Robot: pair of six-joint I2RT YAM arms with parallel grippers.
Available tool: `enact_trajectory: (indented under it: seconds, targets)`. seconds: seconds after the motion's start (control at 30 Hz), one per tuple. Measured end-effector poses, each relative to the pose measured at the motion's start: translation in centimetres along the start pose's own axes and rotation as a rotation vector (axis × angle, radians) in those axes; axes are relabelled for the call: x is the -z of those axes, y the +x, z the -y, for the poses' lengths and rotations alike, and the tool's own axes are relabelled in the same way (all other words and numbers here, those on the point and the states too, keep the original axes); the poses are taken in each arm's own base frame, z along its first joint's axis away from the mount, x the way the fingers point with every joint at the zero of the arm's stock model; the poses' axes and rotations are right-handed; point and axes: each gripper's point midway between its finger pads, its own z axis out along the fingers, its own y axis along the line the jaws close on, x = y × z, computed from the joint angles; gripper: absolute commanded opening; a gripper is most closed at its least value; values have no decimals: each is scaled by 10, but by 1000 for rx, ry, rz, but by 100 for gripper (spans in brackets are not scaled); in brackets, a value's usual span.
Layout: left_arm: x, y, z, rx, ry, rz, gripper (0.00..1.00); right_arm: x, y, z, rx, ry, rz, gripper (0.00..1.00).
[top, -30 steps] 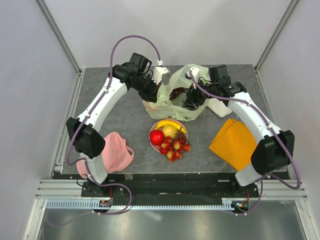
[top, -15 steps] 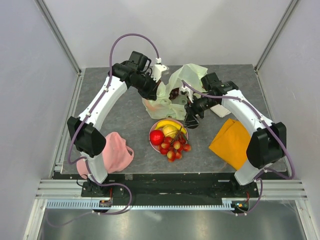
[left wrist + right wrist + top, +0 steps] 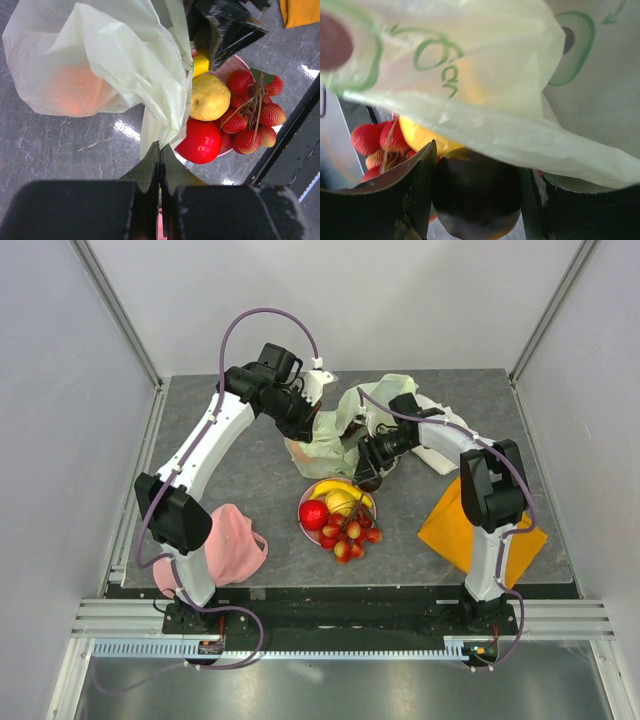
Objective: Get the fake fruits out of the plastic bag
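Plastic bag | long axis left-right | left gripper clamped on it | right gripper grasping plum

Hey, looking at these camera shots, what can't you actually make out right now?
The orange in the bag: left wrist view, only an orange blur through the film.
The plum in the right gripper: right wrist view, its top hidden by the bag.
Anything else inside the bag: top view, crumpled folds partly hide the opening.
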Motion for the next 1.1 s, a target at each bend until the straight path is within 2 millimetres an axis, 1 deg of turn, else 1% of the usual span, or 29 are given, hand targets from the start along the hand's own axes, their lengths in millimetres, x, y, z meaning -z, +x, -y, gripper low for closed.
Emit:
enact_trajectory:
  seconds: [0.1,0.23,0.4,0.7,0.77,0.93,1.0,1.1]
  targets:
    - [0,0,0,0,0,-1,2,-12,1,10,-74,-1,4,42]
    - [-1,1,0,1,0,-3,1,-18,-2,15,-125,0,15,44]
    - [-1,2,0,3,0,-7,1,-18,-10,11,-161,-17,37,44]
    - [-1,2,0,3,0,-7,2,-22,-11,0,-204,-44,31,45]
    - [-1,2,0,3,0,-7,2,-24,-10,-2,-206,-49,25,44]
    - [-1,2,0,3,-2,-8,2,-23,-11,-1,-180,-31,24,44]
    - [-1,3,-1,3,-4,-9,1,-19,-18,-3,-154,-30,33,45]
    - [-1,3,-3,3,-15,-12,2,-10,-44,-10,-65,-32,76,46]
